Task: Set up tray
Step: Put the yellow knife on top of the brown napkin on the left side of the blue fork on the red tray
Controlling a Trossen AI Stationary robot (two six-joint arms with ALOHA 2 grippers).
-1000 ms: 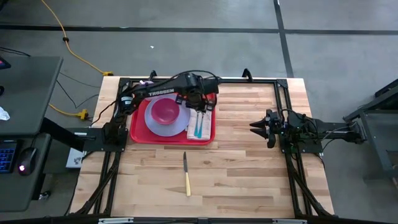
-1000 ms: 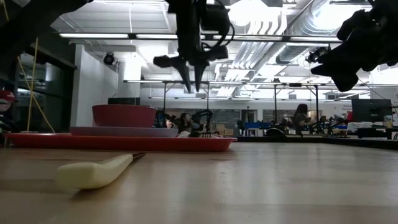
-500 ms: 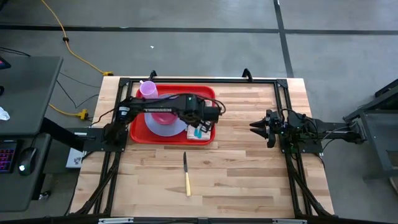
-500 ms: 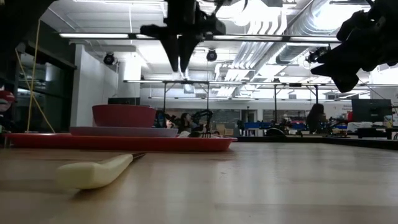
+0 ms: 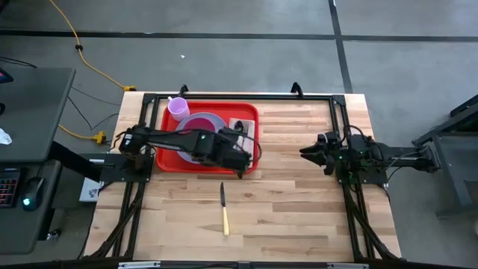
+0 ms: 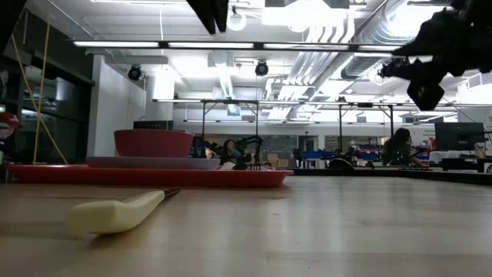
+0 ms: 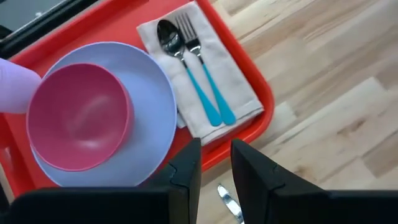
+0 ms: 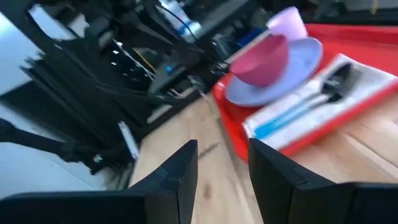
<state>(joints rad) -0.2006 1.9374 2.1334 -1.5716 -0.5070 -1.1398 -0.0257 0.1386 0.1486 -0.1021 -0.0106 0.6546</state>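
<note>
The red tray (image 5: 166, 158) lies at the table's far left. It carries a lavender plate (image 7: 155, 106) with a pink bowl (image 7: 78, 115), a lavender cup (image 5: 178, 108), and a white napkin (image 7: 239, 93). A teal-handled spoon (image 7: 186, 68) and fork (image 7: 208, 78) lie on the napkin. A knife (image 5: 224, 209) with a cream handle lies on the bare wood nearer to me. My left gripper (image 7: 216, 168) hangs open, with a narrow gap, high over the tray's near right corner. My right gripper (image 5: 305, 152) waits open at mid-right, holding nothing.
Bare wooden table (image 5: 299, 217) spreads out right of the tray and around the knife. A black frame (image 5: 340, 104) runs along the table's edges. The room behind holds benches and people far off.
My left gripper has travelled from above the tray's far right part toward the near edge, to the tray's near right corner. It has also risen, almost leaving the top of the low view. The tray's contents and the knife have stayed in place.
</note>
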